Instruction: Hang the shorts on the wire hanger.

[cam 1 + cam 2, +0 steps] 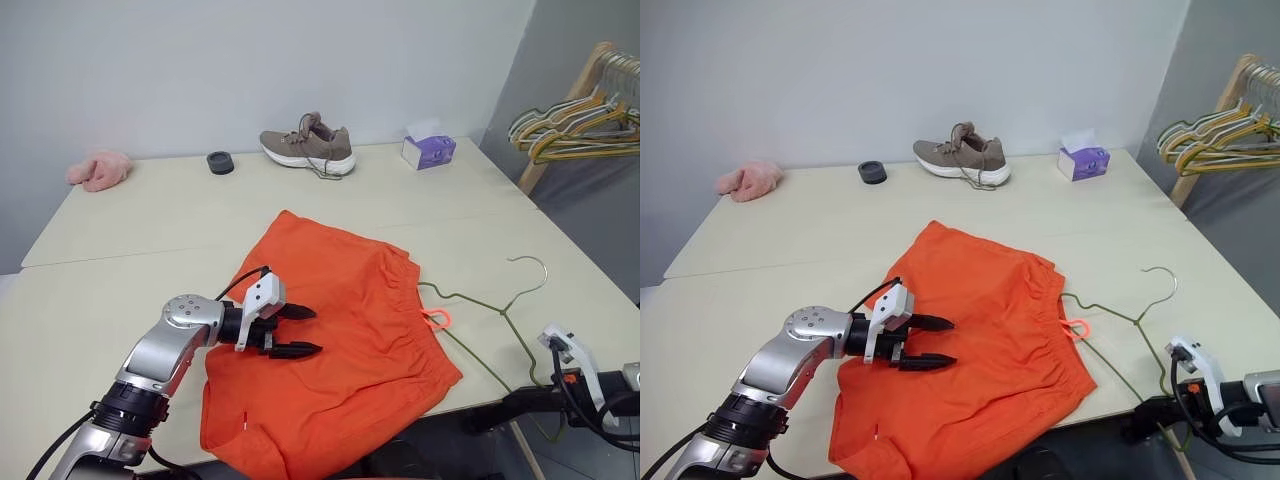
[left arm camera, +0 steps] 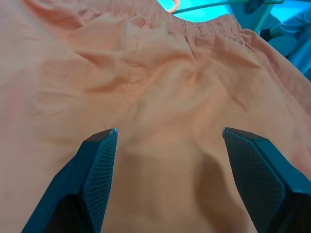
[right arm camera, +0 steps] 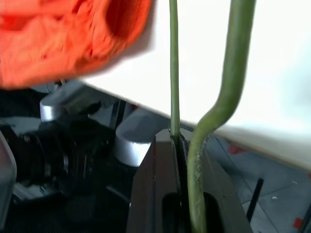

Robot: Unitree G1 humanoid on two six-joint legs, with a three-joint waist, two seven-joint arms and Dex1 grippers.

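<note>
The orange shorts (image 1: 345, 350) lie flat on the table, waistband toward the right, with a small pink cord loop (image 1: 437, 319) at the waistband. My left gripper (image 1: 305, 331) hovers open just over the shorts' left half, pointing right, with nothing between its fingers (image 2: 99, 160). The thin olive wire hanger (image 1: 478, 305) lies at the shorts' right, partly under the waistband, with its hook (image 1: 532, 272) pointing away. Its near corner juts past the table's front edge, where my right gripper (image 3: 180, 143) is shut on the wire.
Along the back wall sit a pink cloth (image 1: 99, 169), a black round cap (image 1: 220, 162), a brown shoe (image 1: 308, 147) and a purple tissue box (image 1: 428, 150). A wooden rack with several hangers (image 1: 580, 120) stands off the right side. The table's front edge (image 1: 480, 405) is close.
</note>
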